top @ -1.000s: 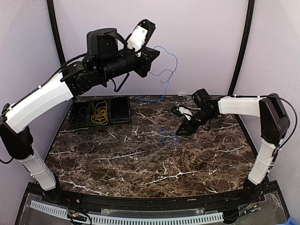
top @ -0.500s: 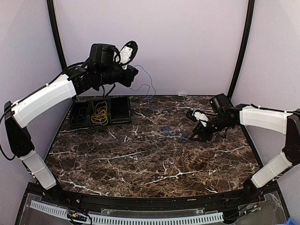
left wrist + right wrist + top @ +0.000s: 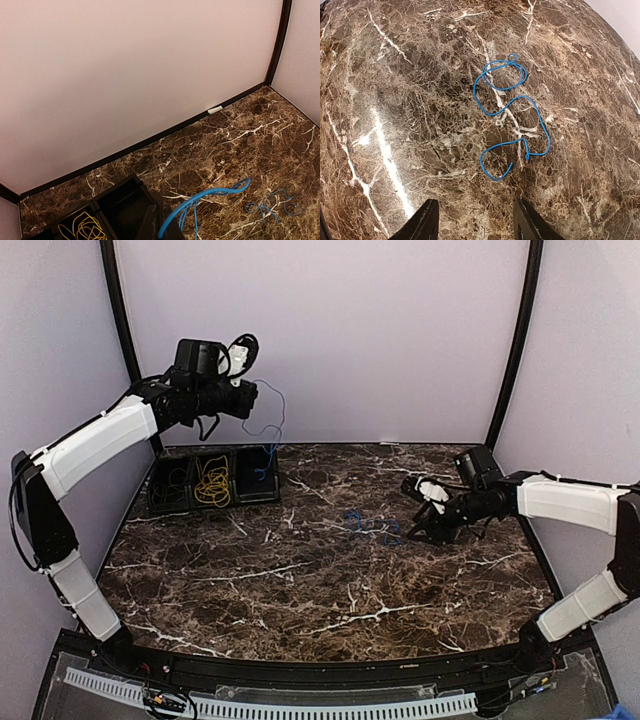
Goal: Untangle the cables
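Left gripper: clenched, raised high above the table.
In its jaws: one end of the hanging blue cable, pinched at the fingertips.
Below those jaws: the cable falls in loose bends. Its lower end dangles at the right-hand compartment of the tray; I cannot tell whether it touches.
Further from those jaws: the yellow cable is coiled in the tray's middle compartment. A black cable lies in the one beyond it.
Right gripper: released, fingers spread with nothing between them, low over the marble.
Just ahead of its fingertips: the loose blue cable lies flat on the table in a few open loops, apart from both fingers.
Between the two grippers: bare marble, with the two blue cables well apart.
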Motion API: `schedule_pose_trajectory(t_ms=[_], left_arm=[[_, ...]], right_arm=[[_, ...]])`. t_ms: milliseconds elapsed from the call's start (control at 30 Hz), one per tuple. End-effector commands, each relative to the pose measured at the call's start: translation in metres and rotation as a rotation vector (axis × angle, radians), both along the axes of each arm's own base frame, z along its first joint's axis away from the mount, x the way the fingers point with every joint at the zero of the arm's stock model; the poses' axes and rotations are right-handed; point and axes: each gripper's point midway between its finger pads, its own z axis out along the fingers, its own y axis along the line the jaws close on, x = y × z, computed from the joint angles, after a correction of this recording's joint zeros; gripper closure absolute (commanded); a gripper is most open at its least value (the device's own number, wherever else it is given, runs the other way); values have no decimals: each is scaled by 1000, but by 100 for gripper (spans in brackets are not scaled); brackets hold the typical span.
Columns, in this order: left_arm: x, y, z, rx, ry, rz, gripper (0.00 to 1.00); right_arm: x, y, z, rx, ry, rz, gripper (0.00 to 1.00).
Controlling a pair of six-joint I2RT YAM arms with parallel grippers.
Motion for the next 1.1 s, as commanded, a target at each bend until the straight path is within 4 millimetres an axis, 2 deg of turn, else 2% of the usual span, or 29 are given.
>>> schedule_pose_trajectory(t_ms=[0, 133, 433, 467, 500, 733, 900, 1067], left_arm=[[16, 21, -20, 26, 26, 49, 100], [29, 34, -39, 30, 61, 76, 100], [53, 41, -68, 61, 90, 115, 100], [58, 44, -79, 84, 103, 131, 100], [63, 47, -81, 90, 104, 140, 100], [88, 67, -132, 107, 190, 240, 100], [95, 82, -164, 56, 274, 353, 100], [99, 86, -183, 39, 336, 417, 100]], right_arm=[[2, 0, 3, 15, -33, 11, 48], [1, -1, 1, 11, -30, 12, 48], [2, -2, -3, 3, -24, 10, 48], [2, -2, -4, 1, -20, 9, 48], [2, -3, -6, -3, -15, 9, 48], [3, -4, -9, -12, -8, 5, 48], [3, -4, -13, -20, 1, 4, 48], [3, -4, -14, -22, 5, 9, 48]])
